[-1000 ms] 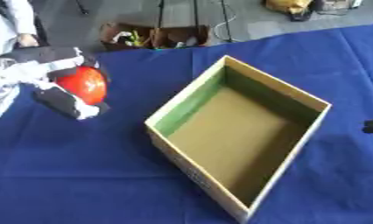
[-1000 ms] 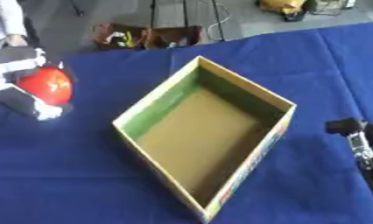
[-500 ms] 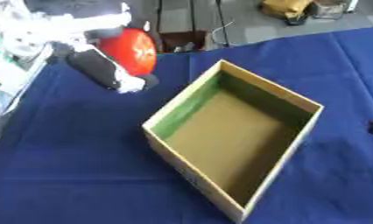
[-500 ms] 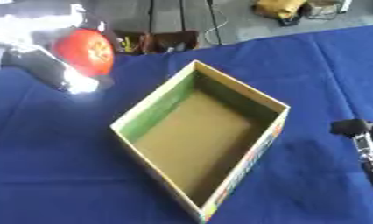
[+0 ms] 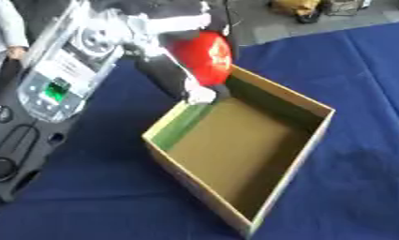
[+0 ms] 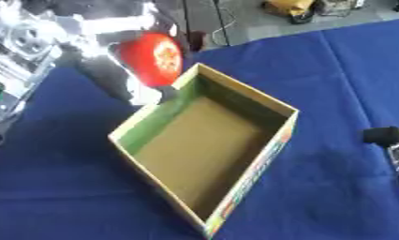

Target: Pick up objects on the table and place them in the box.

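One red object [image 5: 203, 56] is mid-transfer — the left hand [image 5: 166, 51] has its fingers curled round it above the far corner of the empty box [image 5: 317, 110] — release remains. The right hand [image 6: 391, 140] shows at the edge; its fingers can't be told.

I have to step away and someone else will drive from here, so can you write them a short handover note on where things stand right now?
Left hand: shut on the red round object, held in the air at the far left corner of the box, above its rim.
Right hand: only a dark part shows at the right edge of the right eye view, over the blue cloth; whether it is open or shut cannot be told.
Box: open and nothing in it yet.
Done: the object is picked up and carried to the box.
Left: bring it over the opening and release it inside. No other loose objects show on the cloth.
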Controlling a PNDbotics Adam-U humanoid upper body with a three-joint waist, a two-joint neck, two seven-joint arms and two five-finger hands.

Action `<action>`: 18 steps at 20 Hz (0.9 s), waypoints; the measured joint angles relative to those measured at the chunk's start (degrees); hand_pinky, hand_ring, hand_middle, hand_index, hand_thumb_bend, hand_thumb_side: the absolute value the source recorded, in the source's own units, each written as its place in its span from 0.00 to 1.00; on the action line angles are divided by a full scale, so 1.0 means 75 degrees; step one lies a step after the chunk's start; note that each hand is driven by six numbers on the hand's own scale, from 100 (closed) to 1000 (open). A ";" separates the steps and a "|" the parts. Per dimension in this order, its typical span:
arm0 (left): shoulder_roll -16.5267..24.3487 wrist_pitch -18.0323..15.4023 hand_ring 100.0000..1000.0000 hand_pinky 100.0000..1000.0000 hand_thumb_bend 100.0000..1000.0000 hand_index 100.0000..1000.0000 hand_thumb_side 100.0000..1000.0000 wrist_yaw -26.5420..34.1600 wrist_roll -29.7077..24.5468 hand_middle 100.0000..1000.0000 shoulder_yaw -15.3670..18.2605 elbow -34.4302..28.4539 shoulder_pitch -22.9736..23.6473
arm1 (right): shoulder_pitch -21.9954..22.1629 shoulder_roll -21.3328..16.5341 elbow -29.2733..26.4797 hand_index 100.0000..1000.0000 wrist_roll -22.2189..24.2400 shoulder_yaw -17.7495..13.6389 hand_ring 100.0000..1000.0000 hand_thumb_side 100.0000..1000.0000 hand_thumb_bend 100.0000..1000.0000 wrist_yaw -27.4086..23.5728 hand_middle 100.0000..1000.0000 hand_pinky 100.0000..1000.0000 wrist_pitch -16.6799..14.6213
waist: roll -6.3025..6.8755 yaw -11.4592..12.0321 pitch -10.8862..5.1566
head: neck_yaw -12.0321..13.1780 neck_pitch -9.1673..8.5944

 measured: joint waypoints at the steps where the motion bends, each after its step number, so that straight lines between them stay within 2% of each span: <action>1: -0.0131 -0.0097 0.54 0.00 0.00 0.66 0.20 -0.0108 0.0025 0.61 -0.0074 0.0157 -0.0003 | -0.0001 0.0000 0.0000 0.64 0.0000 0.0000 0.79 0.87 0.00 0.0000 0.53 0.85 0.0000 | 0.0008 -0.0020 0.0008 | -0.0003 -0.0001; 9: -0.0666 -0.0820 0.60 0.00 0.00 0.64 0.09 -0.0989 0.0425 0.68 -0.0689 0.0997 -0.0098 | -0.0002 0.0000 0.0000 0.64 -0.0024 -0.0005 0.78 0.86 0.00 0.0026 0.53 0.85 -0.0005 | 0.0024 -0.0063 0.0050 | 0.0025 -0.0015; 13: -0.0821 -0.1034 0.60 0.00 0.00 0.64 0.09 -0.1462 0.0546 0.68 -0.0898 0.1346 -0.0088 | -0.0003 0.0000 0.0000 0.64 -0.0058 -0.0005 0.78 0.86 0.00 0.0030 0.53 0.85 -0.0009 | 0.0027 -0.0065 0.0054 | 0.0055 -0.0018; 18: -0.1016 -0.1278 0.60 0.00 0.00 0.65 0.12 -0.2066 0.0653 0.68 -0.0942 0.1717 0.0048 | -0.0005 0.0000 0.0000 0.64 -0.0075 -0.0006 0.78 0.87 0.00 0.0031 0.53 0.85 0.0000 | 0.0027 -0.0087 0.0090 | 0.0058 -0.0048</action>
